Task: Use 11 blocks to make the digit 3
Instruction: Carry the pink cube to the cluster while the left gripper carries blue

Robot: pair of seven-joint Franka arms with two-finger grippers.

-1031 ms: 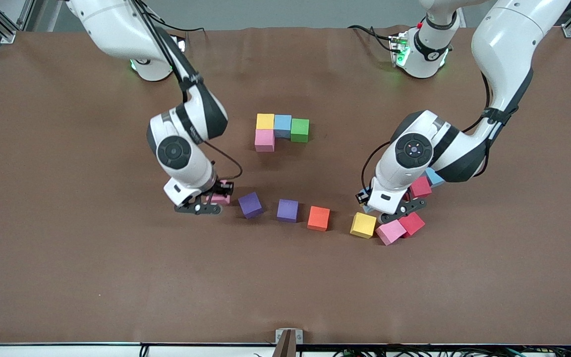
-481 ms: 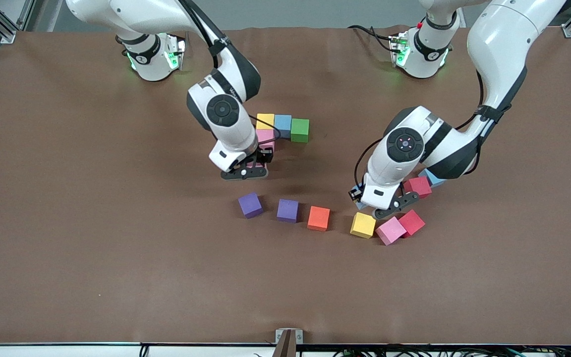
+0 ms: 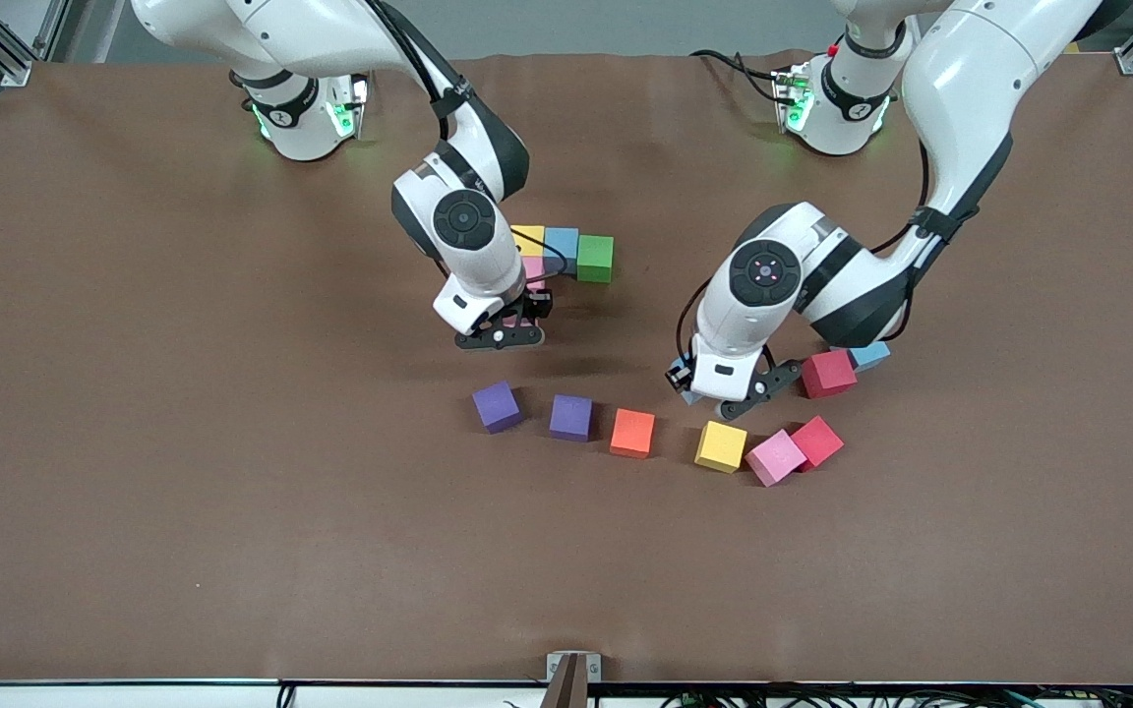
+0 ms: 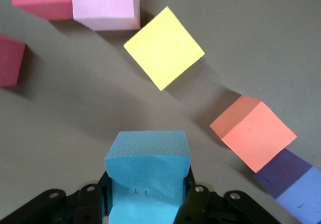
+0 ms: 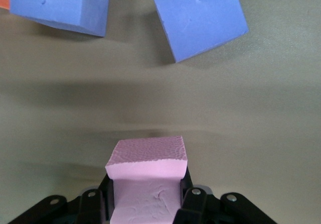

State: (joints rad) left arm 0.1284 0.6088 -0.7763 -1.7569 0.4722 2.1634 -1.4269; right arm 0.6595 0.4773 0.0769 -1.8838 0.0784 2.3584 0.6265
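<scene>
Readable text: none on any cube, arm or the counter [image 3: 134, 472].
Labels, brands, numbers: none can be made out.

Your brown table [image 3: 183, 511] carries a cluster near the bases: yellow [image 3: 527, 238], blue [image 3: 561, 245], green [image 3: 595, 258], pink [image 3: 533, 268]. Nearer the camera, a loose row: two purple cubes [image 3: 497, 406], orange [image 3: 632, 433], yellow [image 3: 721, 445], pink [image 3: 775, 457], two red cubes [image 3: 816, 441], blue [image 3: 869, 355].
</scene>
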